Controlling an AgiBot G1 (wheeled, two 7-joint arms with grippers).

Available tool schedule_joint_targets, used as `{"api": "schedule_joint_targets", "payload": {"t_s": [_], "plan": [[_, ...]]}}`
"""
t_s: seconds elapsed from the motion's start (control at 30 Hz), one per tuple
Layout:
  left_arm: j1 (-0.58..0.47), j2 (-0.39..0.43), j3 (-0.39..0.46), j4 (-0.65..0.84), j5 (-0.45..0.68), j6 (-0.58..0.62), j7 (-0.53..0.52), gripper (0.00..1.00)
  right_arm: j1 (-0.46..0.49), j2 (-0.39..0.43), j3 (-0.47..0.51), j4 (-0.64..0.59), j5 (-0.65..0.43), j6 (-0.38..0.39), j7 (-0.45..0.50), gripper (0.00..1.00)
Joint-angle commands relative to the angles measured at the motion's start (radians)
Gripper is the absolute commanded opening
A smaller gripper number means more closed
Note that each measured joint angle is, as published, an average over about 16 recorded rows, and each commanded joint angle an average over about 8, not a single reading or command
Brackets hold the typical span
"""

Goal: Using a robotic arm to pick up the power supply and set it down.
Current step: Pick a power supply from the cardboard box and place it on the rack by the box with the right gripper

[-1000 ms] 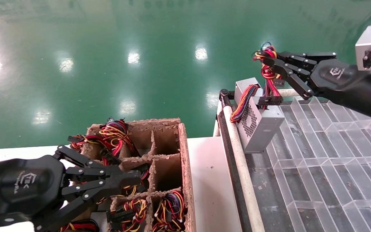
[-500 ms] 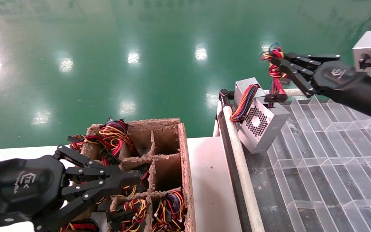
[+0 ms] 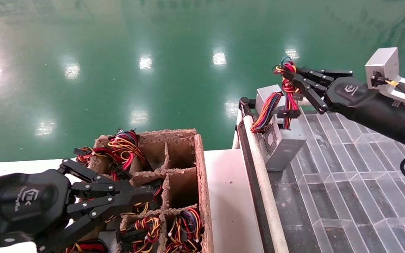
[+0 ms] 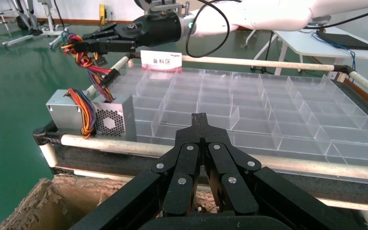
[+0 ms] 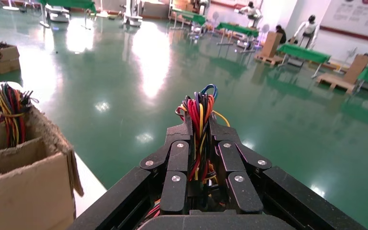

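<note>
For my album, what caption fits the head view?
Right black claw gripper shut on red-yellow wire bundle of small grey metal power supply.

You're in a factory hall: glossy green epoxy floor (image 3: 118, 52), rows of green-covered workbenches (image 5: 303, 51), a cardboard divider box (image 3: 174, 168) of wire harnesses (image 3: 185, 228), and a clear-compartment sorting tray (image 4: 249, 100).

The power supply (image 3: 282, 142) is a small grey metal box with a honeycomb vent grille on one face, hanging at the far left corner of the clear divided tray (image 3: 346, 168). Its red-yellow-black wire bundle (image 3: 287, 88) rises from the box, clamped in the right gripper (image 3: 295, 79) of the robotic arm (image 3: 374, 105).
</note>
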Motion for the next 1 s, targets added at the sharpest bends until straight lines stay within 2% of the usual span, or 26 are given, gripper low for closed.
{"api": "schedule_joint_targets", "payload": {"t_s": [0.03, 0.47, 0.9, 0.93, 1.0], "plan": [[0.0, 0.0, 0.0, 0.0, 0.0, 0.0, 0.0, 0.0, 0.005, -0.005, 0.004, -0.018, 0.005, -0.01, -0.017, 0.0], [0.0, 0.0, 0.0, 0.0, 0.0, 0.0, 0.0, 0.0, 0.035, -0.05, -0.015, -0.097, -0.018, -0.039, -0.025, 0.0], [0.0, 0.0, 0.0, 0.0, 0.0, 0.0, 0.0, 0.0, 0.052, -0.085, -0.01, -0.153, -0.011, -0.035, -0.052, 0.0], [0.0, 0.0, 0.0, 0.0, 0.0, 0.0, 0.0, 0.0, 0.054, -0.088, -0.012, -0.157, -0.014, -0.035, -0.049, 0.03], [0.0, 0.0, 0.0, 0.0, 0.0, 0.0, 0.0, 0.0, 0.058, -0.091, -0.016, -0.165, -0.02, -0.037, -0.044, 0.27]]}}
